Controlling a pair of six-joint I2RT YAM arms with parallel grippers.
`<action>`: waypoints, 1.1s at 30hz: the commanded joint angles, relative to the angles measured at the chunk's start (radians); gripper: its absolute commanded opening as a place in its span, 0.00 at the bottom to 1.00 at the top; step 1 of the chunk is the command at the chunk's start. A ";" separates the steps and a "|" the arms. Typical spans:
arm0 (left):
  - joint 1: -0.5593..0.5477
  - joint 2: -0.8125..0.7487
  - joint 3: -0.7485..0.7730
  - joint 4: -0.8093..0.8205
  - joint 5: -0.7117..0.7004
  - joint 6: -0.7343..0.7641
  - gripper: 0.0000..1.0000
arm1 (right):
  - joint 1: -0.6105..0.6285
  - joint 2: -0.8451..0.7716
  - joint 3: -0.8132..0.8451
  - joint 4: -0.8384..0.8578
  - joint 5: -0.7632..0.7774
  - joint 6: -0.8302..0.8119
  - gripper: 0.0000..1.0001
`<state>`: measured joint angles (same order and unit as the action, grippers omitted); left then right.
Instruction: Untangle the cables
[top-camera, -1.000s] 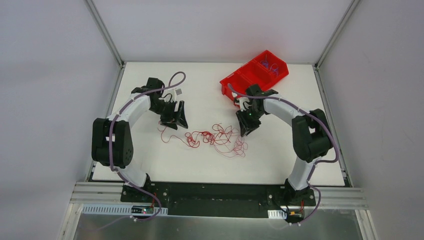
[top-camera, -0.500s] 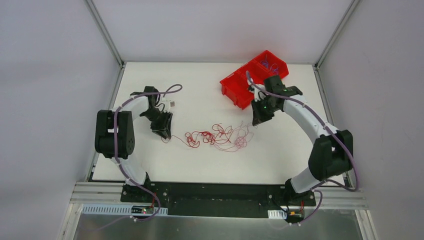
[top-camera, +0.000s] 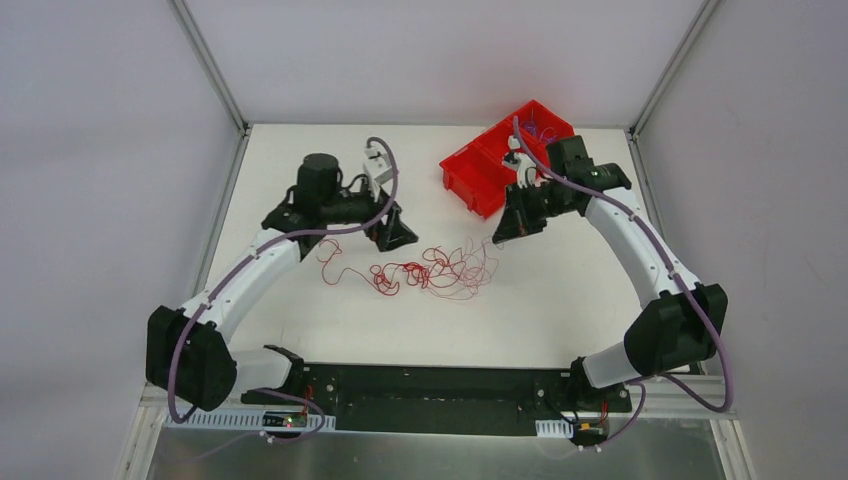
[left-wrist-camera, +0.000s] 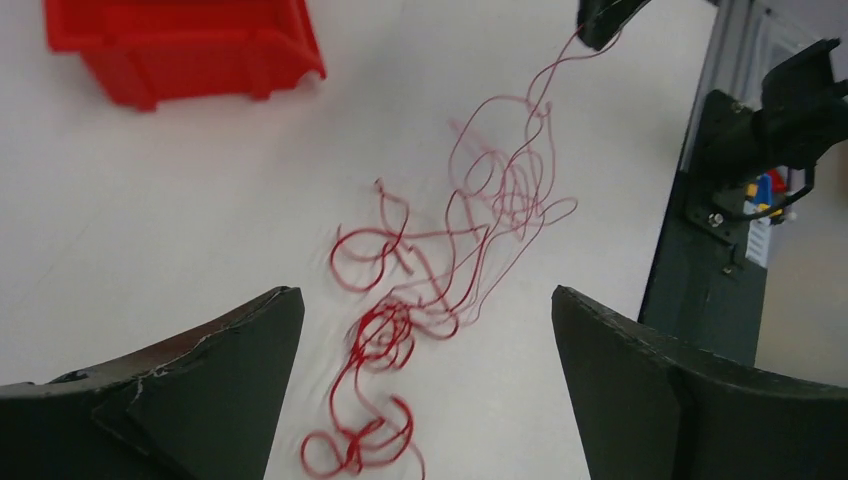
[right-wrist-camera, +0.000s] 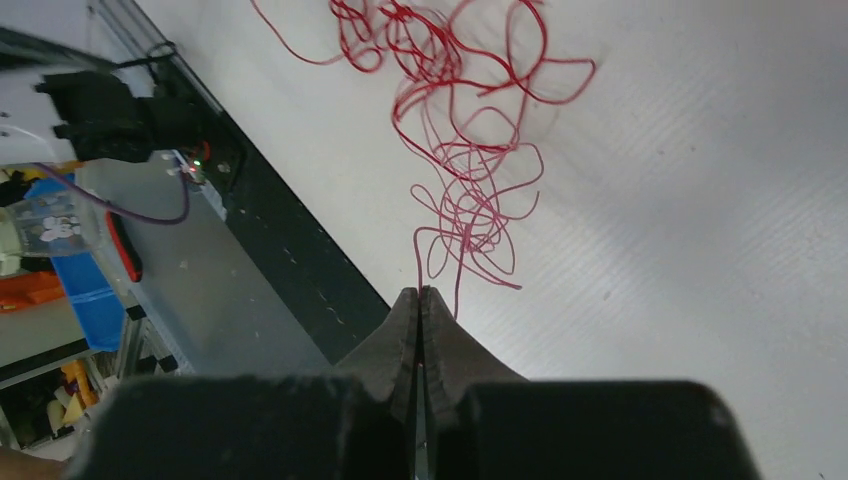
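A tangle of thin red cables (top-camera: 430, 272) lies on the white table, also in the left wrist view (left-wrist-camera: 440, 270) and the right wrist view (right-wrist-camera: 460, 120). My right gripper (top-camera: 503, 228) is shut on one red cable (right-wrist-camera: 418, 262) and holds its end up at the tangle's right side; the strand runs from its fingertips (right-wrist-camera: 420, 295) into the tangle. My left gripper (top-camera: 392, 233) is open and empty, just left of and above the tangle; the cables show between its fingers (left-wrist-camera: 250, 350). Purple cables (top-camera: 538, 130) lie in the red bin.
A red two-compartment bin (top-camera: 505, 158) stands at the back right, right behind my right gripper; its front shows in the left wrist view (left-wrist-camera: 185, 45). The black base rail (top-camera: 430, 385) runs along the table's near edge.
My left gripper has lifted away from the cable end and swung right and back, now open. My right gripper has moved back toward the bin, drawing a strand with it.
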<state>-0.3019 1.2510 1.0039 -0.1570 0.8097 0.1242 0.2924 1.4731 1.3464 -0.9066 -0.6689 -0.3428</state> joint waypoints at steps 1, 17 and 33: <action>-0.173 0.075 -0.045 0.350 -0.066 -0.153 0.99 | 0.010 -0.054 0.129 -0.006 -0.161 0.058 0.00; -0.368 0.295 -0.145 0.543 -0.256 -0.150 0.60 | 0.050 -0.231 0.338 0.303 -0.063 0.421 0.00; -0.104 0.248 -0.221 0.133 -0.328 -0.162 0.28 | -0.092 -0.195 0.693 0.546 0.171 0.588 0.00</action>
<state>-0.4850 1.5497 0.7643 0.0658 0.4854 -0.0097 0.2295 1.2686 1.9839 -0.4595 -0.5766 0.2043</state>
